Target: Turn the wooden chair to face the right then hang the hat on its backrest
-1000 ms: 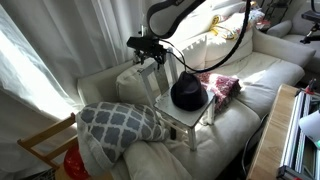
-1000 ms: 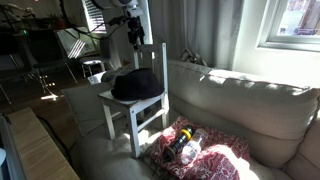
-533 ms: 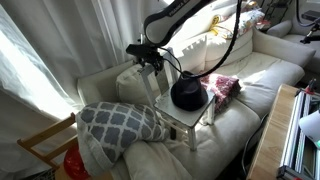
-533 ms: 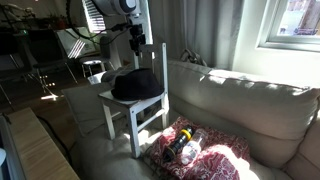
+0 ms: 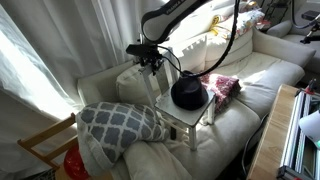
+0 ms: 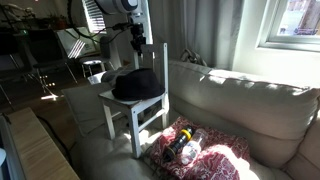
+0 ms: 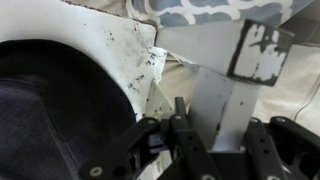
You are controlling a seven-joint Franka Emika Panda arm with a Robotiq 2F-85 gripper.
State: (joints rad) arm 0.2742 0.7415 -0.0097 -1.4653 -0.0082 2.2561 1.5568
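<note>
The change is at the gripper (image 5: 151, 64): a moment ago it hangs just above the top of the backrest (image 5: 153, 84) with its jaws spread. Now it sits lower, with the jaws drawn in around the pale wood. In the wrist view a white upright piece of the backrest (image 7: 218, 100) stands between the two dark fingers (image 7: 182, 128), which look pressed to it. I therefore judge the gripper (image 7: 218, 128) to be clamped on the backrest, though the grip may not be fully tight yet. Nothing else shifts. The chair (image 5: 186, 119) stands where it stood on the sofa (image 5: 262, 78) cushion, not yet turned, with the patterned pillow (image 5: 120, 122) beside it. The hat (image 5: 189, 93) lies crown up on the seat, in front of the backrest and not on it. In an exterior view the gripper (image 6: 135, 47) sits at the near top corner of the backrest (image 6: 163, 60), above the hat (image 6: 137, 84). The task seems to be passing from reaching to the first real step, swinging the chair (image 6: 133, 106) around. The hat will probably ride along on the seat, and the soft cushion may let the legs catch or tip, so a slow turn seems wise.
</note>
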